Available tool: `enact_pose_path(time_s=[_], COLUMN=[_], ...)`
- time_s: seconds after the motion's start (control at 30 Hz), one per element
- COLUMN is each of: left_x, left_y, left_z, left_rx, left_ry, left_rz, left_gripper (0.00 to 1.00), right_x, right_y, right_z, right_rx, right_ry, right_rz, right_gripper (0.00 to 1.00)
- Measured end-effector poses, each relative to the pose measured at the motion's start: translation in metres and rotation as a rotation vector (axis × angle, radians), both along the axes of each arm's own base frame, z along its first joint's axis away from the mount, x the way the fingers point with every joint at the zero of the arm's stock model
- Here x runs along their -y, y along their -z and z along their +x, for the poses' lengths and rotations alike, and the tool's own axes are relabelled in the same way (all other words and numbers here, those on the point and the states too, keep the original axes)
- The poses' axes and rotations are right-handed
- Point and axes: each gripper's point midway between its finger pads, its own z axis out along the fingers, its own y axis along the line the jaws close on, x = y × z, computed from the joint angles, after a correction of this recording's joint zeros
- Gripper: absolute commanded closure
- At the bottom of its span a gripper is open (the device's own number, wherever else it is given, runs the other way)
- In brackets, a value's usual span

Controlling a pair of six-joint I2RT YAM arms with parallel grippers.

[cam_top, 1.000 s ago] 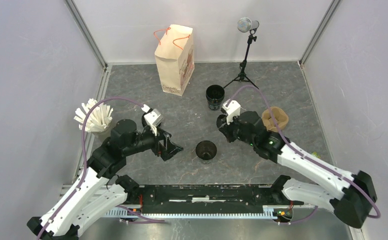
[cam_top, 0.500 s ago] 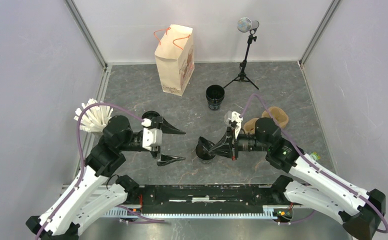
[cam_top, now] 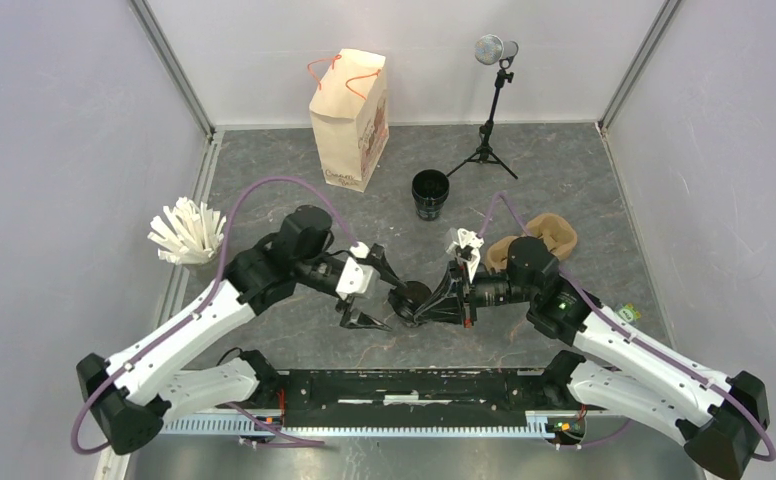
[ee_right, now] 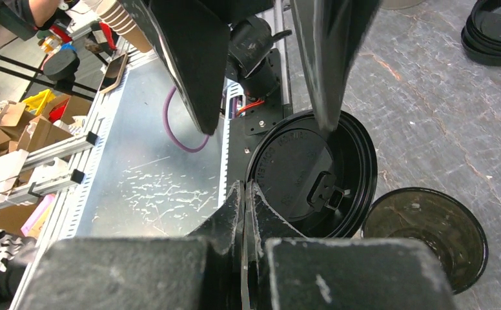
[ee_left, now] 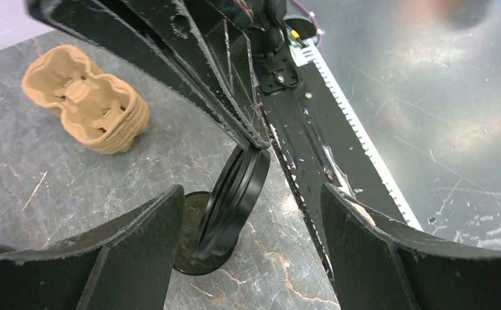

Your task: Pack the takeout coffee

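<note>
My right gripper [ee_right: 243, 194] is pressed together on the rim of a black lid [ee_right: 299, 168], pinching it so that it stands on edge, tilted, near the middle of the table [cam_top: 564, 160]. Just beside and partly under the lid sits an open black cup [ee_right: 425, 236] - upright, with no lid on it, its inside dark and worn-looking.

My left gripper [cam_top: 389, 306] comes in from the other side with its fingers [ee_left: 138, 258] spread wide. The lid hangs in the gap between them; the nearer finger is close to it, but I cannot tell whether it touches. The other finger is clearly apart from it.

Behind my right arm, toward the right side of the table, the brown carrier [cam_top: 549, 235] rests on its own, well apart from the cup. Farther back stands another black round piece [cam_top: 430, 193] - cup or stacked lids, I cannot tell. The paper bag [cam_top: 349, 120] stands upright at the back wall, left of it, its top open and its orange handles up.
</note>
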Motion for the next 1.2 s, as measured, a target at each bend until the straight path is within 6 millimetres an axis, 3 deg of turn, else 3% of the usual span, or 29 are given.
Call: enact_pose_path(time_s=[0.23, 0.4, 0.53, 0.73, 0.9, 0.97, 1.0, 1.1, 1.2], left_x=[0.011, 0.016, 0.018, 0.017, 0.017, 0.017, 0.016, 0.013, 0.013], left_y=[0.013, 0.02, 0.024, 0.021, 0.012, 0.003, 0.0, -0.007, -0.012], left_z=[-0.008, -0.011, -0.008, -0.008, -0.006, -0.003, -0.003, -0.001, 0.007], left_rx=[0.029, 0.035, 0.031, -0.015, -0.085, -0.098, -0.108, -0.172, -0.289], left_ry=[0.069, 0.082, 0.072, 0.039, -0.045, -0.094, -0.125, -0.219, -0.346], left_rz=[0.066, 0.098, 0.118, 0.141, 0.137, 0.097, 0.072, 0.002, -0.073], left_gripper=[0.25, 0.42, 0.62, 0.75, 0.79, 0.8, 0.8, 0.8, 0.78], right_x=[-0.002, -0.002, -0.002, -0.002, -0.001, 0.0, 0.002, 0.013, 0.029], right_y=[-0.004, -0.006, -0.006, -0.006, -0.012, -0.017, -0.019, -0.026, -0.044], right_z=[-0.006, -0.006, -0.007, -0.004, 0.004, 0.012, 0.016, 0.033, 0.049], right_rx=[-0.003, 0.004, 0.003, 0.026, 0.066, 0.092, 0.108, 0.179, 0.301], right_ry=[-0.036, -0.043, -0.046, -0.034, 0.009, 0.057, 0.089, 0.222, 0.362], right_rz=[0.019, 0.027, 0.027, 0.025, 0.016, 0.012, 0.01, 0.012, 0.063], right_gripper=[1.0, 1.0, 1.0, 0.96, 0.55, 0.36, 0.32, 0.02, 0.02])
